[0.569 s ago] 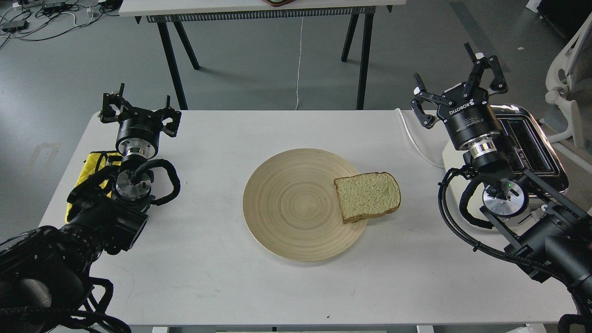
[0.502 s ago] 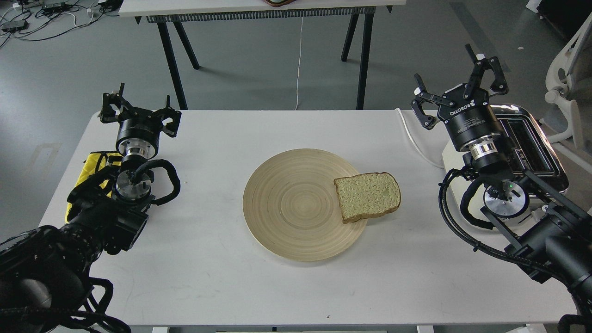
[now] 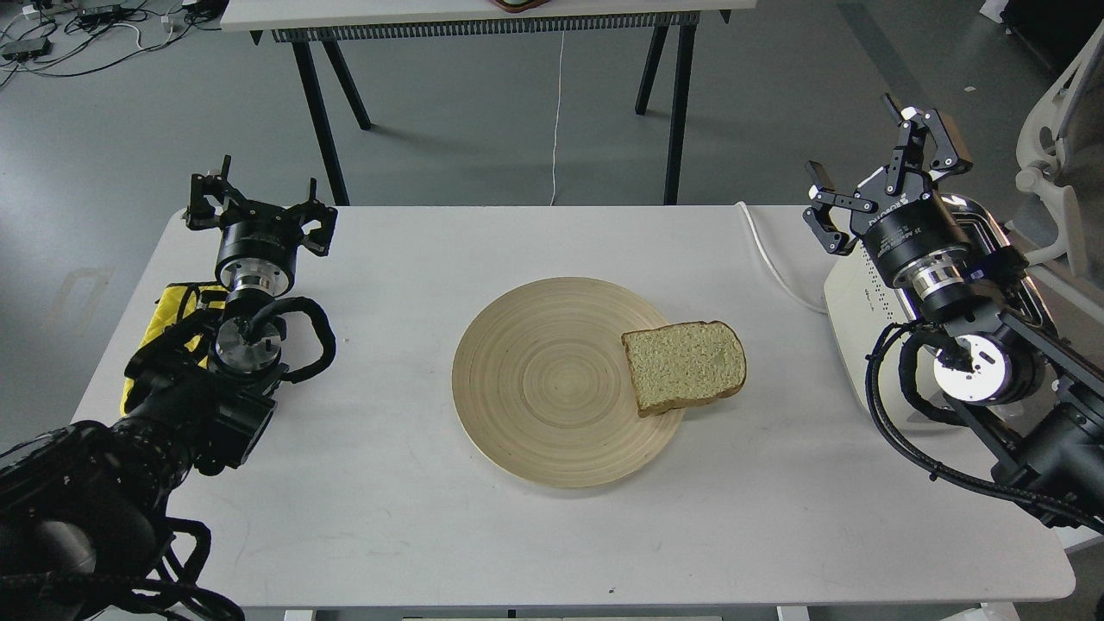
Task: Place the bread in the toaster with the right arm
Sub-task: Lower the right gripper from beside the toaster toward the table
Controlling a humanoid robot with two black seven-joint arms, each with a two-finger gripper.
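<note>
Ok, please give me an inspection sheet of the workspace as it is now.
Surface: white table, bare at the front.
Job's things: bread half on wooden plate, overhanging its right rim; toaster at the right edge, partly hidden by the right arm.
Clutter: yellow cloth under the left arm.
Grippers: left gripper open, empty; right gripper open, empty, above the toaster.
Cables: white cord on the table.
Surroundings: second table behind; floor cables far left.
</note>
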